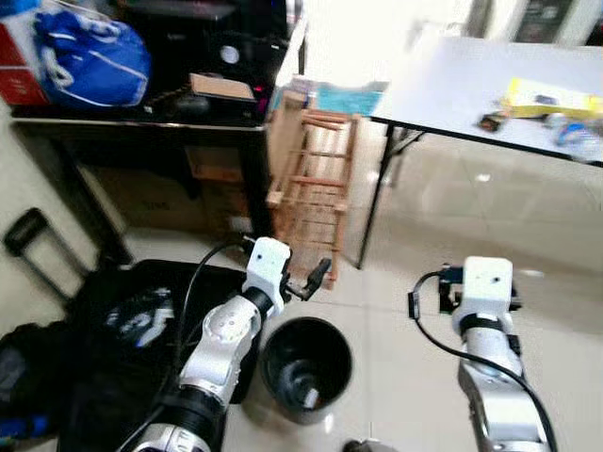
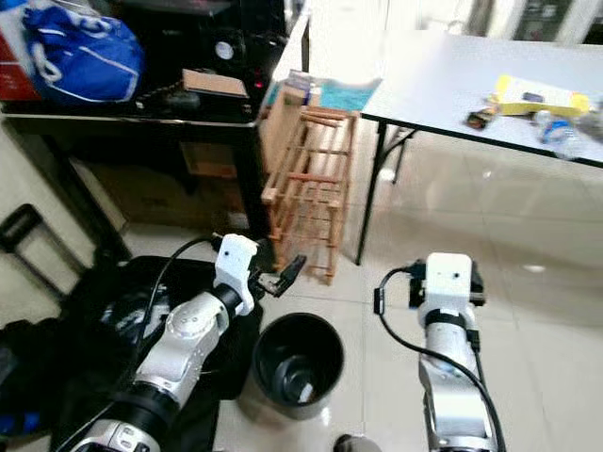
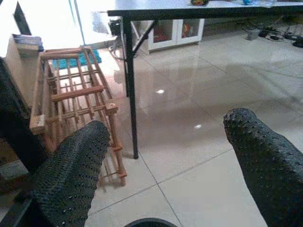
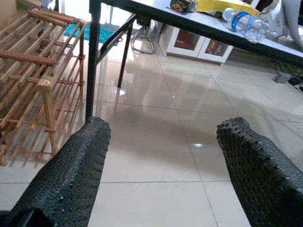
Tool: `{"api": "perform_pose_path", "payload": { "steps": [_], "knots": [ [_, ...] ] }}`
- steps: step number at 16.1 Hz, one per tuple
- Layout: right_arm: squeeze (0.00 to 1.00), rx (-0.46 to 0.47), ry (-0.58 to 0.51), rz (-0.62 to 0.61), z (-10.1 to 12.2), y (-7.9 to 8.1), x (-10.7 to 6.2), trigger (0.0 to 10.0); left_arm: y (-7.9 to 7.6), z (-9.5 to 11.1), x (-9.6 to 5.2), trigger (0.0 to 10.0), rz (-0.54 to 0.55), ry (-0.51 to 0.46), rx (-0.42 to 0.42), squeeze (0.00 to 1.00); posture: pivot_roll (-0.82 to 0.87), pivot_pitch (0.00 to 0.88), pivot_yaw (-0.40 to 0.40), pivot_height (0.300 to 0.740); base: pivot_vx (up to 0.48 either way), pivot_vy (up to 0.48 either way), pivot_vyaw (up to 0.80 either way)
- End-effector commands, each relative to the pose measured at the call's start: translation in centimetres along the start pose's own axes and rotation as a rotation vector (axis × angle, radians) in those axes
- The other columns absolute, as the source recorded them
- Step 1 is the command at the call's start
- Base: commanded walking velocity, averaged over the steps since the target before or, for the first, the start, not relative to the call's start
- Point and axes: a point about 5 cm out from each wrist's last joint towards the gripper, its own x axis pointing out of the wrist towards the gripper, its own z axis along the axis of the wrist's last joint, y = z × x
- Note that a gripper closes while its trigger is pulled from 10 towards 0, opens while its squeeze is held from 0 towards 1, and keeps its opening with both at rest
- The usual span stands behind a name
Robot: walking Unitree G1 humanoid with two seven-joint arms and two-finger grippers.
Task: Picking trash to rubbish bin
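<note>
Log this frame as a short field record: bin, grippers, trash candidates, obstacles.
bin: black rubbish bin on the floor between the arms, something pale inside
left gripper: open, empty, above the bin's far rim
right gripper: open, empty, facing the grey table
trash candidates: plastic bottle, yellow packet on the table
obstacles: wooden rack, black bag

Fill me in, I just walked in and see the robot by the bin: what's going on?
The robot is on a trash pickup round. It stands over a black rubbish bin on the tiled floor. Both tools are open and hold nothing: the left tool is raised just above the bin's rim, and the right tool points toward the folding table. A plastic bottle and a yellow packet lie on that table.
</note>
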Motion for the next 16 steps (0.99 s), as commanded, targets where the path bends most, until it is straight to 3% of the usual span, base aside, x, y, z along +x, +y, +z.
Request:
{"api": "perform_pose_path", "payload": {
  "steps": [1, 6, 16],
  "knots": [
    [0.00, 0.011, -0.005, 0.006, 0.4, 0.0, 0.1, 10.0, 0.2, 0.1, 0.1, 10.0, 0.008, -0.006, 0.010, 0.00, -0.13, 0.053, 0.038, 0.740, 0.000, -0.315, 0.00],
    [0.00, 0.038, 0.002, 0.040, 0.7, 1.3, 0.1, 10.0, 0.1, -0.4, 0.3, 10.0, -0.004, 0.023, 0.017, 0.00, -0.13, 0.049, 0.046, 0.740, 0.000, -0.422, 0.00],
    [0.00, 0.043, -0.003, 0.038, 1.0, 1.3, 0.4, 10.0, 0.0, -0.6, 0.5, 10.0, -0.011, 0.031, 0.025, 0.00, -0.13, 0.049, 0.050, 0.740, 0.000, -0.438, 0.00]
  ]
}}
